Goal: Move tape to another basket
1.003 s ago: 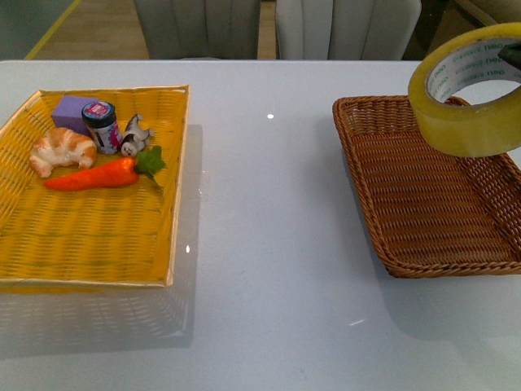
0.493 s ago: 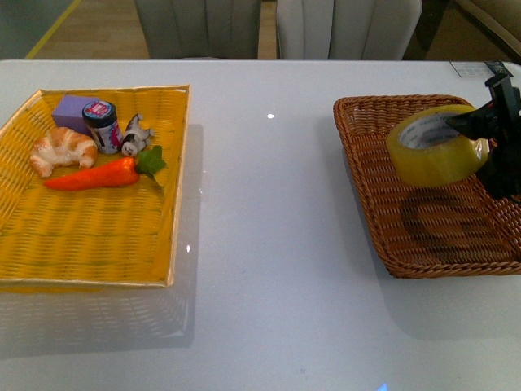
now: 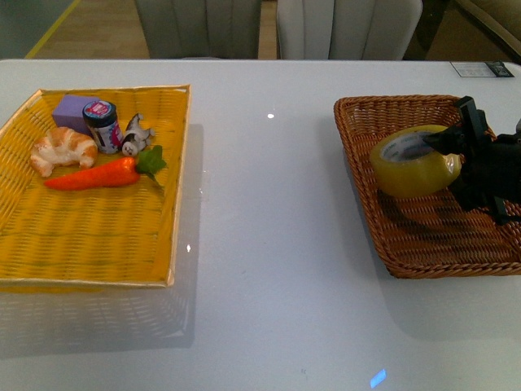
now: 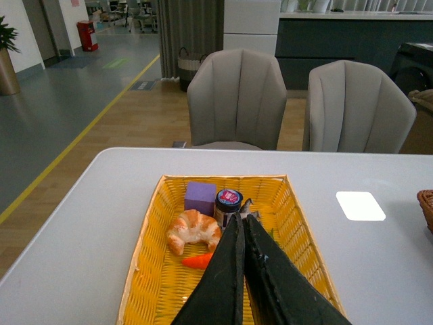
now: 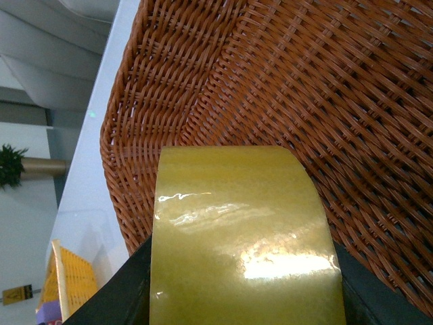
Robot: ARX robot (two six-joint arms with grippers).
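The tape (image 3: 407, 169), a wide yellowish roll with a white core, is tilted low inside the dark brown wicker basket (image 3: 358, 104) at the table's right. My right gripper (image 3: 453, 156) reaches in from the right and has the roll between its fingers. Whether the roll rests on the weave I cannot tell. The right wrist view shows the tape (image 5: 240, 230) filling the space between the black fingers (image 5: 125, 288) of my right gripper (image 5: 243, 298), with the basket (image 5: 304, 88) wall and floor just beyond. My left gripper (image 4: 240, 220) is shut on nothing, in front of the yellow tray (image 4: 152, 271).
The bright yellow flat tray (image 3: 98, 236) on the left holds a croissant (image 3: 61, 149), a carrot (image 3: 94, 176), a purple block (image 3: 72, 110), a small jar (image 3: 102, 124) and a small figure (image 3: 136, 136). Bare white table lies between tray and basket. Two chairs stand behind the table.
My right gripper has carried the tape down from high over the basket's right side into the basket, and a little leftward. The tray's contents have not moved.
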